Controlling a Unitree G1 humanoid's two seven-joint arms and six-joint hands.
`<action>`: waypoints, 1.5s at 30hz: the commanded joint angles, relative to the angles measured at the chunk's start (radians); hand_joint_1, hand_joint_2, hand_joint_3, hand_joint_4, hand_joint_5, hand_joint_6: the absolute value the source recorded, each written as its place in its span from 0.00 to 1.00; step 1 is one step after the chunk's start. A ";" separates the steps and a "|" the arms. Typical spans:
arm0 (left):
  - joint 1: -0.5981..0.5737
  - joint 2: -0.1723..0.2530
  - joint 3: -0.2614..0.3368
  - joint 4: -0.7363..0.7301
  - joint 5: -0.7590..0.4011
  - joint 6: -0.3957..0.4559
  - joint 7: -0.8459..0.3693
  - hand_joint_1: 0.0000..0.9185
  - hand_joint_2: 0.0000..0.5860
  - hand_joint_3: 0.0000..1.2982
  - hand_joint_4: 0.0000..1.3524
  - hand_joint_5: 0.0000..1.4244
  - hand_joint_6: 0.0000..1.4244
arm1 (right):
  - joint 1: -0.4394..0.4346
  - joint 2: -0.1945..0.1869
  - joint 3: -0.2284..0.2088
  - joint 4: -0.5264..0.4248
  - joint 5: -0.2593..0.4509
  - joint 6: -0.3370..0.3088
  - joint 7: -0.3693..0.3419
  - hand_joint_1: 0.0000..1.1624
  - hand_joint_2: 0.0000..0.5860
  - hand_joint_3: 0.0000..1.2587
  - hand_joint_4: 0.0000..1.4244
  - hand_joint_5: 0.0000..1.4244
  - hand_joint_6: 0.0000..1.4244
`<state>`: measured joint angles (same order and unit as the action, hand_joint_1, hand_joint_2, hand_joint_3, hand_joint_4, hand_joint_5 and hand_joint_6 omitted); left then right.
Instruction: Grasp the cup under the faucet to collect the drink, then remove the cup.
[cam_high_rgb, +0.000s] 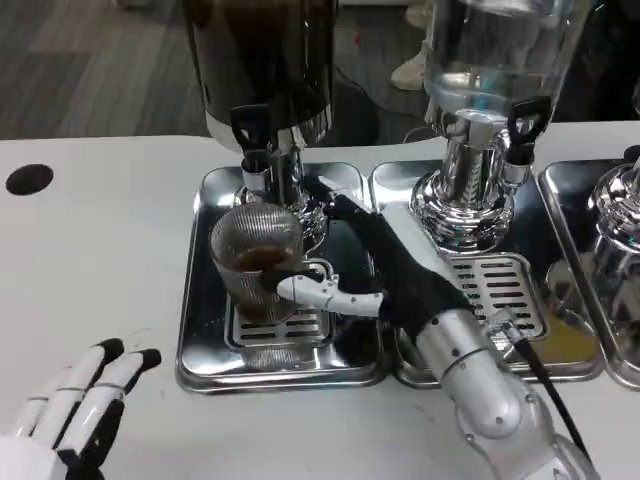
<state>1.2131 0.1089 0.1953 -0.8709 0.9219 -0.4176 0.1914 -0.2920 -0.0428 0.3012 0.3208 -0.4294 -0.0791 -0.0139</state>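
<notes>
A clear ribbed cup (258, 262) stands on the grille of the left drip tray (200, 330), right under the faucet (255, 165) of the dark drink dispenser (265, 60). Brown liquid fills the cup's lower part. My right hand (375, 270) reaches in from the right and is still open around the cup, thumb across its front and the other fingers behind it. Over the left of the table hangs my left hand (75, 410), fingers stretched out together, holding nothing.
A second dispenser (490, 70) with a clear tank stands on its own steel tray (520, 290) to the right. A third chrome base (615, 215) is at the right edge. A black round hole (29, 179) marks the table at far left.
</notes>
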 joint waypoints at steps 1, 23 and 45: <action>0.008 0.001 0.035 0.013 -0.029 -0.025 -0.002 0.00 0.07 0.17 0.07 0.13 0.30 | -0.044 0.032 0.017 0.056 -0.012 0.010 -0.037 0.50 0.17 0.06 0.06 0.07 0.00; -0.022 0.002 0.148 0.033 -0.123 -0.072 -0.067 0.00 0.09 0.19 0.09 0.13 0.31 | -0.116 0.096 0.066 0.197 -0.027 0.007 -0.110 0.48 0.16 0.00 0.01 0.03 0.00; -0.040 -0.025 0.175 0.007 -0.139 -0.079 -0.126 0.00 0.11 0.22 0.12 0.15 0.31 | -0.117 0.076 0.050 0.235 0.001 -0.010 -0.116 0.55 0.17 0.12 0.11 0.13 0.10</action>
<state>1.1690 0.0917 0.3589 -0.8470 0.7924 -0.4861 0.0787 -0.3910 0.0355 0.3601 0.5446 -0.4393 -0.0732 -0.1330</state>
